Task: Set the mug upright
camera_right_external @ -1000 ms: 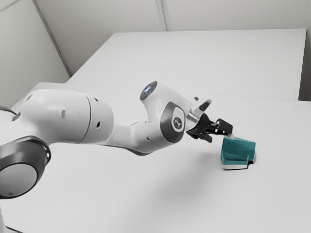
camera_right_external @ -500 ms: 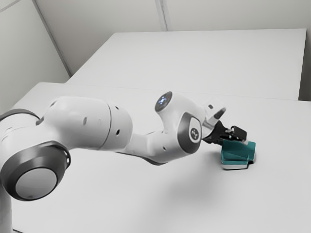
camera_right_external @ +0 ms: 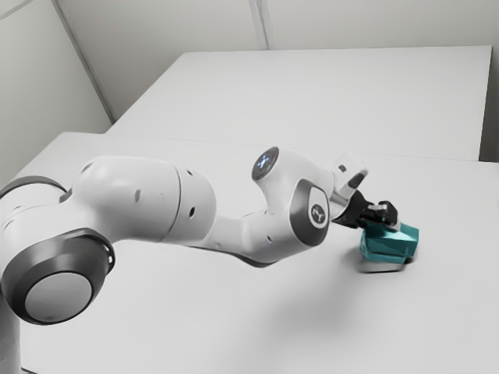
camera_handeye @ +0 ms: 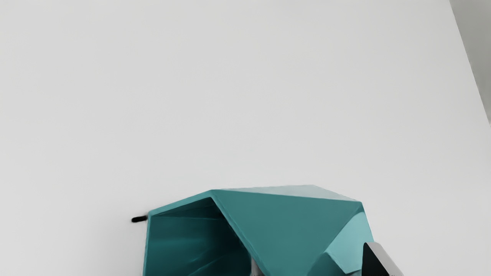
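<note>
The black two-finger gripper (camera_right_external: 383, 220) clasps the faceted teal mug (camera_right_external: 396, 245), still unrighted, between parted fingers, one inside its mouth

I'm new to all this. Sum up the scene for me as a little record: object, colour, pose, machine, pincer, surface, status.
object: one mug
colour: teal
pose: tipped over, its open mouth visible from the wrist
machine: white arm with dark grey joints
pincer: black, at the mug
surface: pale, plain table
status: mug not upright yet
</note>
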Controlling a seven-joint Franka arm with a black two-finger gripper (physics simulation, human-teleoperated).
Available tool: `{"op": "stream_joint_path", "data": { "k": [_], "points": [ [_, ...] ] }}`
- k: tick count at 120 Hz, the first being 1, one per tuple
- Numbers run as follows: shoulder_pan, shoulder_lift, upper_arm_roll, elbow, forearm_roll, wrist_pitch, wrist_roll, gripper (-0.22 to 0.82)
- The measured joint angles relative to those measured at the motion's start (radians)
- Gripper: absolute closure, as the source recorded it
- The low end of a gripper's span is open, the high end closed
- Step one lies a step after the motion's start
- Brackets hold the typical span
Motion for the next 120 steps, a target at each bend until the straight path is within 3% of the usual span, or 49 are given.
{"op": "stream_joint_path", "data": {
  "k": [47, 93, 109, 120],
  "points": [
    [0.000, 0.018, 0.002, 0.060, 0.043, 0.002, 0.014, 0.70],
    [0.000, 0.018, 0.022, 0.096, 0.116, -0.003, 0.021, 0.75],
    [0.002, -0.042, 0.055, 0.072, 0.127, -0.064, 0.022, 0.75],
    [0.023, -0.136, 0.073, -0.029, 0.156, -0.134, 0.020, 0.76]
  ]
}}
